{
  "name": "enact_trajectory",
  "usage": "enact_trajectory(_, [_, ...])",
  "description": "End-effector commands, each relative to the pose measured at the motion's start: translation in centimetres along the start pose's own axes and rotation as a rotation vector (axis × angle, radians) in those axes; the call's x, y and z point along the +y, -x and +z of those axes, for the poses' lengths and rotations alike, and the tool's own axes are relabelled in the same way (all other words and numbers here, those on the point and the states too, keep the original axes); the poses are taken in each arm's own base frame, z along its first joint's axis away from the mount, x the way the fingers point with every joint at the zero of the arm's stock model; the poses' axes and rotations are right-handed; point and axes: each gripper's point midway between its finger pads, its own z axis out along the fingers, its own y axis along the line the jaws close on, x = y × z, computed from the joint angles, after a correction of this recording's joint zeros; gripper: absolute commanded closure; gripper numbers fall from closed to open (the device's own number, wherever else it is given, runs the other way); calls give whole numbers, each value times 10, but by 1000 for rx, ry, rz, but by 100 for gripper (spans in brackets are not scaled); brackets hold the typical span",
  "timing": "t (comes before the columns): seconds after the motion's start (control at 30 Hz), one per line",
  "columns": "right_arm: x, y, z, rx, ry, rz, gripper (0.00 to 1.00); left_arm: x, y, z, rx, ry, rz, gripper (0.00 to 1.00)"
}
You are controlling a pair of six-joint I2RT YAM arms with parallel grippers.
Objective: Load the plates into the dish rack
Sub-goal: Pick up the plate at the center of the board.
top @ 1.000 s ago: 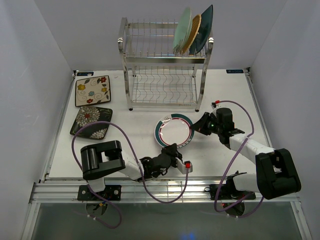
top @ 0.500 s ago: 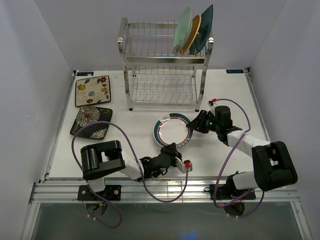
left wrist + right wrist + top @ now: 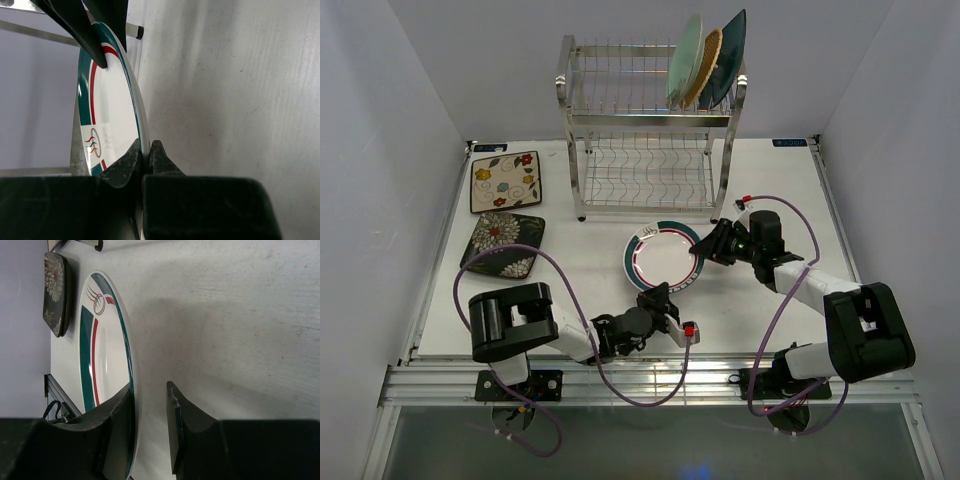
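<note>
The white plate with a teal and red striped rim (image 3: 665, 258) lies in front of the dish rack (image 3: 650, 140). My left gripper (image 3: 657, 297) is shut on its near rim; in the left wrist view (image 3: 145, 146) both fingers pinch the plate's edge (image 3: 112, 105). My right gripper (image 3: 706, 247) is open astride the plate's right rim (image 3: 107, 350); in the right wrist view (image 3: 149, 388) one finger touches the top face, the other stands apart below. The pale green (image 3: 684, 60), woven orange (image 3: 705, 68) and teal (image 3: 728, 58) plates stand in the rack's upper tier.
A cream floral plate (image 3: 505, 182) and a dark floral plate (image 3: 503, 245) lie at the table's left; the dark one also shows in the right wrist view (image 3: 55, 292). The rack's lower tier (image 3: 645, 180) holds nothing. The right arm's purple cable (image 3: 790, 290) loops over the table.
My right gripper has opened at the striped plate's right rim. The plate has shifted a little left and away, and my left arm has shifted left with it.
</note>
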Motion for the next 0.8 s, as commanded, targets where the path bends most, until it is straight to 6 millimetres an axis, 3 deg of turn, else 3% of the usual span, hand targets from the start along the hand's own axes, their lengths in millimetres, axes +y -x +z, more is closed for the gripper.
enact_trajectory(0.0, [19, 18, -2, -53, 54, -33, 64, 40, 20, -9, -68, 112, -56, 100])
enact_trajectory(0.33, [39, 13, -7, -41, 171, -40, 60, 16, 20, -11, -77, -21, -73, 100])
enact_trajectory(0.5, [39, 14, -9, -51, 168, -42, 60, 2, 13, -6, -43, -56, -44, 100])
enact_trajectory(0.77, [31, 21, -18, -110, 133, -33, 61, -1, 11, -5, -31, -69, -37, 100])
